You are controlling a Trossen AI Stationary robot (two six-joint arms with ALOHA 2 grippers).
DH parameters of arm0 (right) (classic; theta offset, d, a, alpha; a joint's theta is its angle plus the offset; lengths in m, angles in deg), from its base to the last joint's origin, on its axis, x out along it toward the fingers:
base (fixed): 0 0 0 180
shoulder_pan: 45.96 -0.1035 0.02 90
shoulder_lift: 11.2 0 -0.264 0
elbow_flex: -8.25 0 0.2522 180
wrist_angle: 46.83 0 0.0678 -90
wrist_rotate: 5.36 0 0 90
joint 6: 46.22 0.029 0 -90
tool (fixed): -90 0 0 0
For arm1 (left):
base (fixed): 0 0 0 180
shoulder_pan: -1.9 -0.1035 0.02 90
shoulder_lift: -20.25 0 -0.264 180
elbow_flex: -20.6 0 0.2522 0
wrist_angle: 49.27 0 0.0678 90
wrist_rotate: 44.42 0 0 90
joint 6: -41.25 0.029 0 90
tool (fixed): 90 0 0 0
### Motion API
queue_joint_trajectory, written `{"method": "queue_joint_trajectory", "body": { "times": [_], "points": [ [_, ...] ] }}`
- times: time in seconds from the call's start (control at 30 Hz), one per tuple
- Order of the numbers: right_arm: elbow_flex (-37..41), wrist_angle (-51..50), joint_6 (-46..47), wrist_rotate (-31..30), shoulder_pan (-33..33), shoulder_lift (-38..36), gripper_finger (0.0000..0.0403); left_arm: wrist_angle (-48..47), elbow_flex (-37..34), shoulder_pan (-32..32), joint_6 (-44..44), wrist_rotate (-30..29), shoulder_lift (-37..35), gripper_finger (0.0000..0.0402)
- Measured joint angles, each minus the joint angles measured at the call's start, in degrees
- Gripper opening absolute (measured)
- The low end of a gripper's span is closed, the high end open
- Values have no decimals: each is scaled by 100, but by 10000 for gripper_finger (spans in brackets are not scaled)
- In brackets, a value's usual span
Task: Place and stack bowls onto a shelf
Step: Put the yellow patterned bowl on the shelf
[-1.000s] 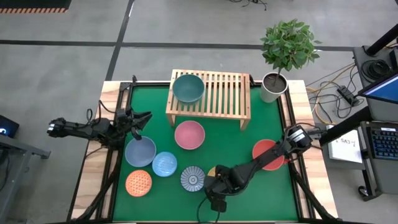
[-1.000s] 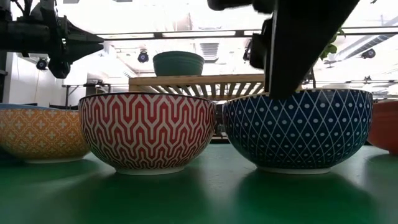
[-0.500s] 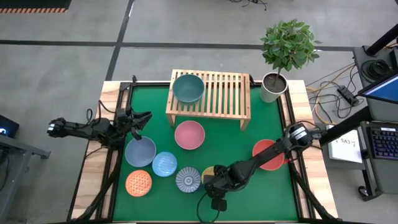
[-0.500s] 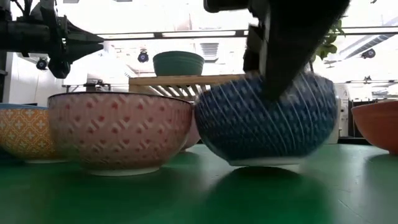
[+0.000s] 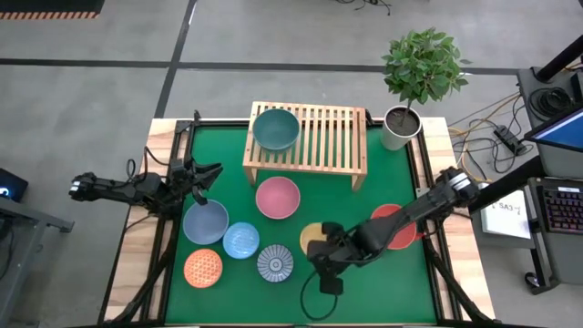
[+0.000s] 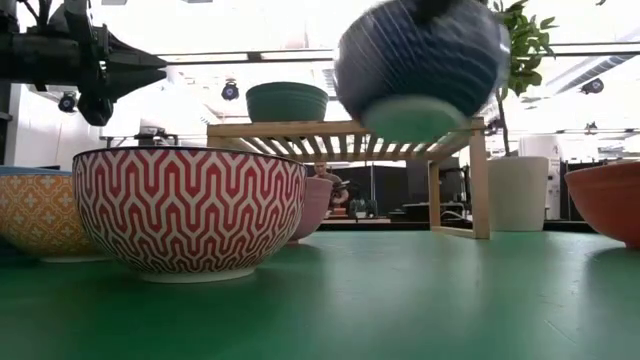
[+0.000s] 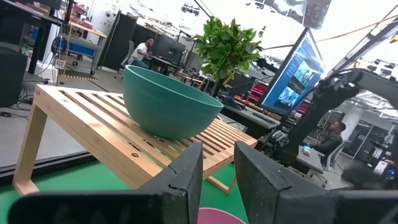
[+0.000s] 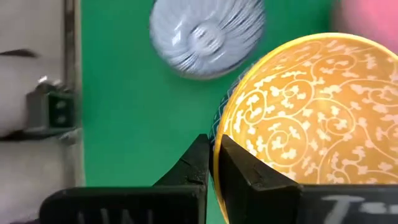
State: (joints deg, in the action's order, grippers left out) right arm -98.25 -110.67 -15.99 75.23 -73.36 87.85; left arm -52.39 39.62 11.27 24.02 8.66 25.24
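Left gripper [image 5: 202,175] is parked at the left edge of the surface [image 5: 364,301], above the blue bowl [image 5: 205,221], fingers a little apart, nothing held. On the shelf [image 5: 328,137] the green bowl [image 5: 275,128] occupies the left end; the middle and right slats are bare. The pink bowl [image 5: 278,197] sits just in front of the shelf. Right gripper [image 8: 211,163] is pinched on the rim of the yellow bowl [image 5: 315,239], which is lifted clear of the surface, blue-patterned outside seen in the low view. Judgement: the bowl should be kept level and raised above shelf height before being carried in. Open room lies between pink bowl and red bowl [image 5: 397,224]; the plant pot [image 5: 399,128] stands just beside the shelf's right end.
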Motion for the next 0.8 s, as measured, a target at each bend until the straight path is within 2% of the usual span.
{"method": "queue_joint_trajectory", "body": {
  "times": [0.13, 0.27, 0.53, 0.7, 0.8],
  "points": [
    [-384, -862, -463, -994, 223, -323, 12, 4, 0, 1, 5, 0, 0, 75],
    [-710, -1564, -976, -1579, 790, -468, 12, 13, 0, -1, 2, 0, 0, 75],
    [-785, -1887, -2432, -1360, 2564, -521, 12, 15, 0, 0, 2, 0, 0, 75],
    [-785, -1861, -2847, -481, 3554, -562, 12, 15, 0, 1, 47, 0, 0, 75],
    [-785, -1817, -3119, -253, 3954, -562, 12, 15, 0, 1, 113, -2, 0, 75]
  ]
}}
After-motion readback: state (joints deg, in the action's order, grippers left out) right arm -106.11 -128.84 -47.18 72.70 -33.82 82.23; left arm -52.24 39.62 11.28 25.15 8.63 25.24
